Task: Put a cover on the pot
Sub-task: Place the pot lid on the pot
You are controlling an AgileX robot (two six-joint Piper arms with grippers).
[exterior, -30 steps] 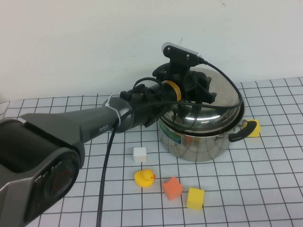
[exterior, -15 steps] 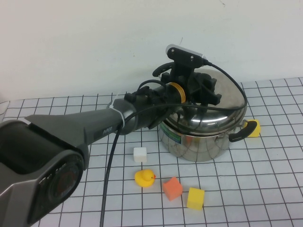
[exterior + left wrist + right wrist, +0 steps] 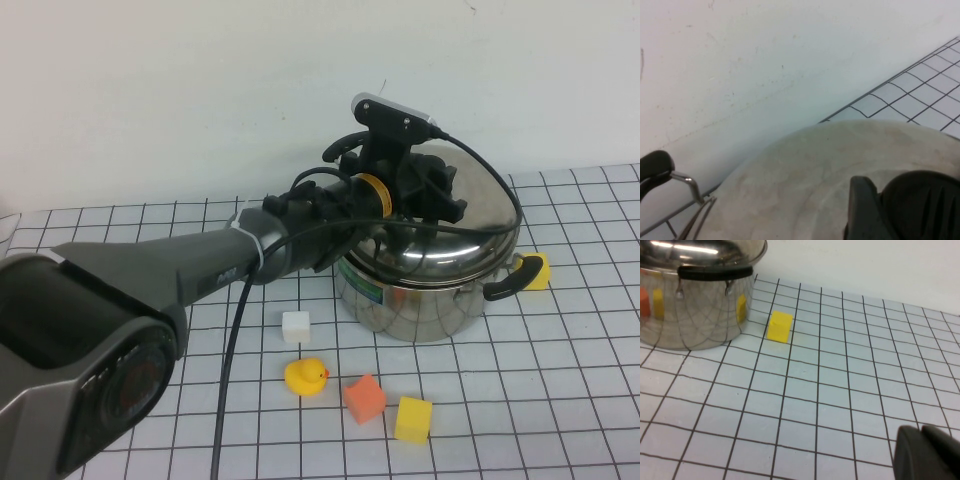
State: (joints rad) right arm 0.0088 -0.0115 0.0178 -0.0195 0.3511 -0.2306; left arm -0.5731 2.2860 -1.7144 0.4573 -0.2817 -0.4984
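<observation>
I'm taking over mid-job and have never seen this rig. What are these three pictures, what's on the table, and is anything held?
The high view looks down from the robot's side. Its left arm reaches over the pot, and the left gripper is on the lid, which sits atop the pot; the grip itself is hidden. The left wrist view sees the lid's dome up close. The right wrist view shows the right gripper parked low over the gridded table, looking at the pot and a yellow block. Nearby lie a white cube, a toy duck, an orange block and another yellow block.

Left gripper [image 3: 420, 190] extended forward, right gripper [image 3: 925, 452] low
</observation>
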